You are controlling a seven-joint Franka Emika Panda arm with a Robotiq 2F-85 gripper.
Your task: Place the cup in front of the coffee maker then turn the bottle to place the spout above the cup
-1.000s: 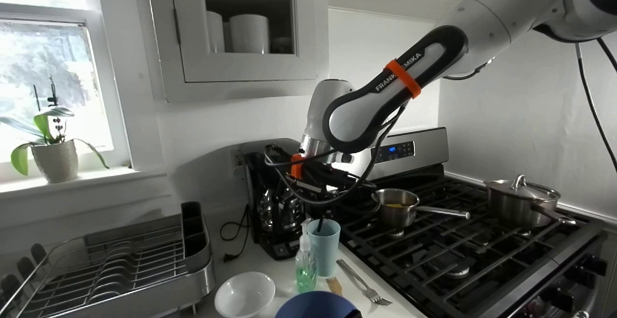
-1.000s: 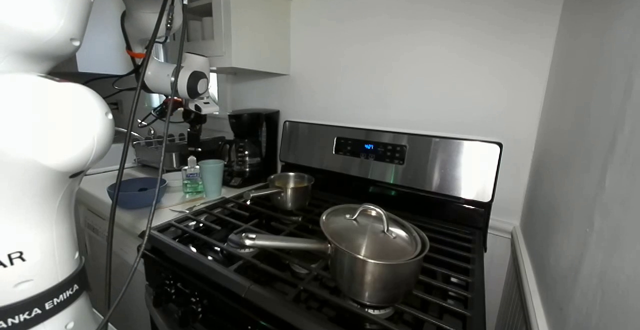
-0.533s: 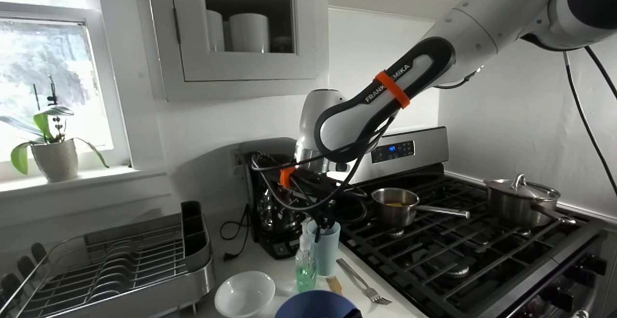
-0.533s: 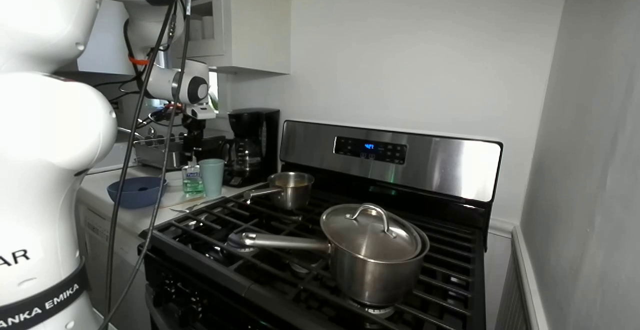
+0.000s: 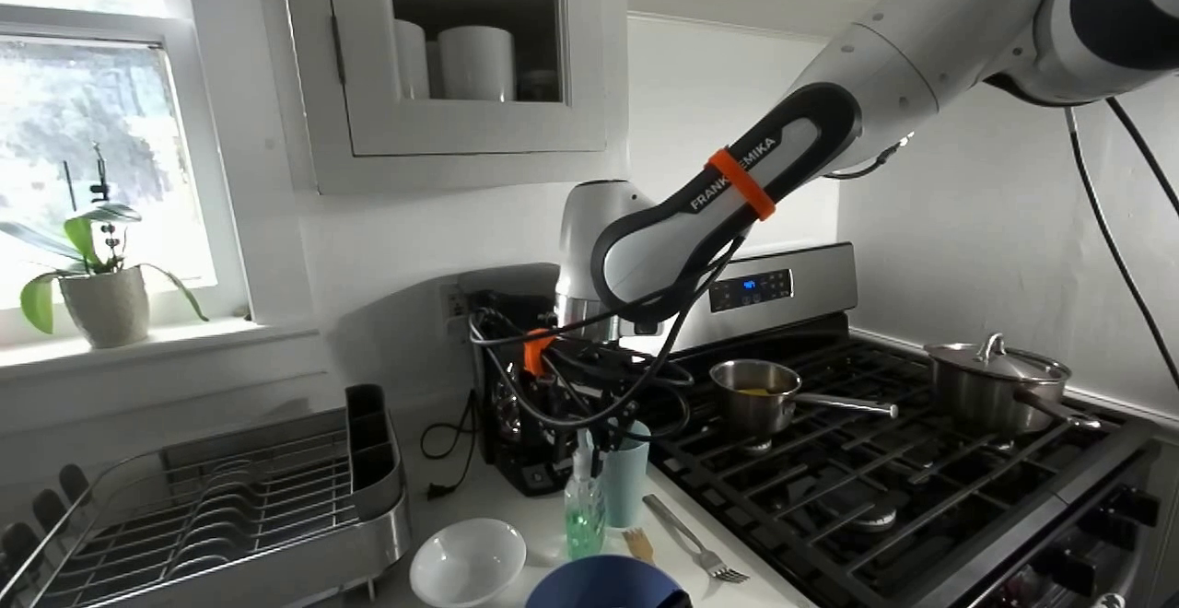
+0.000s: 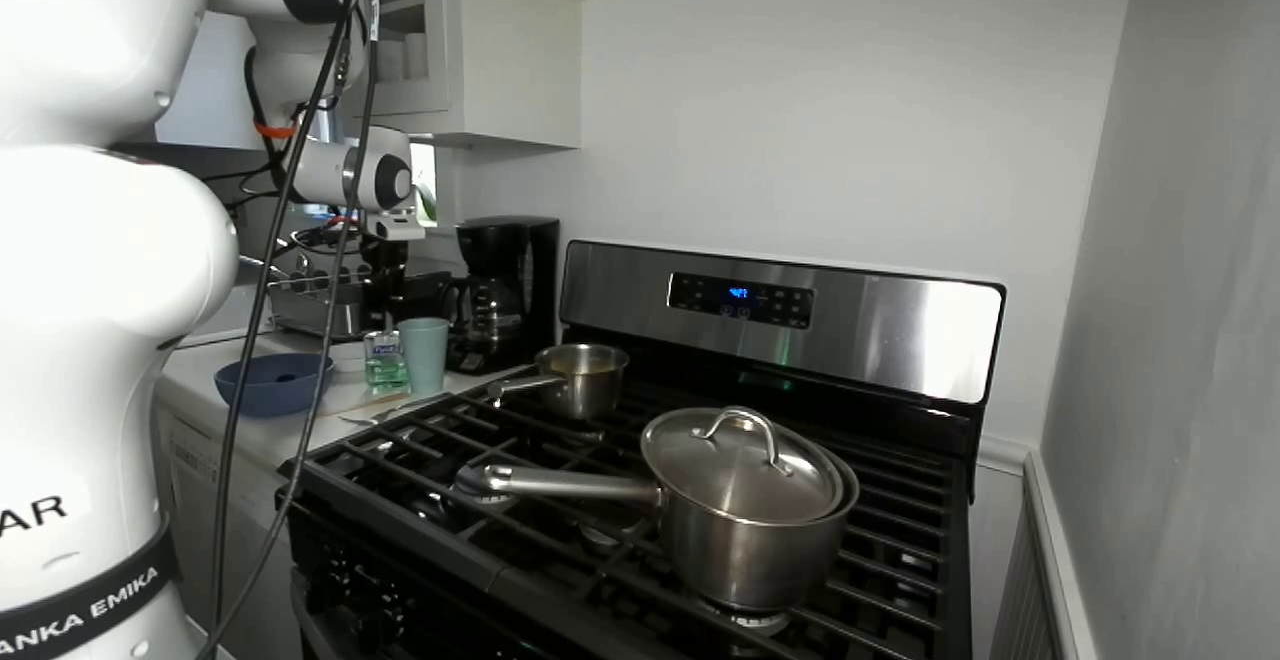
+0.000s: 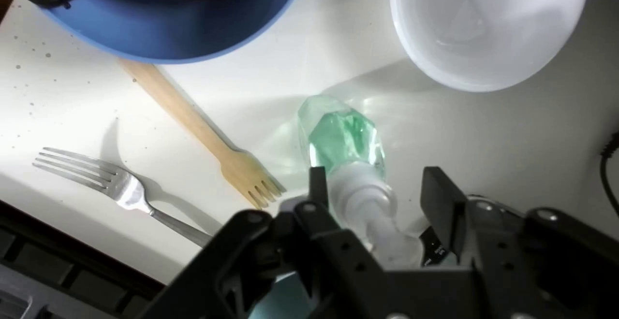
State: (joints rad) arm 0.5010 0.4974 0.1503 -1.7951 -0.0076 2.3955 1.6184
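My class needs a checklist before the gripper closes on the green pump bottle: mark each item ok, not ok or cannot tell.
1. Gripper open: ok; its fingers stand apart.
2. Pump top of the green bottle between the fingers: ok in the wrist view.
3. Bottle gripped: not ok; a gap shows on one side of the pump top.
4. Cup upright near the coffee maker: ok in both exterior views.
5. Spout above the cup: cannot tell; the gripper hides part of the cup.
6. Wooden fork clear of the bottle: ok; counter shows between them.
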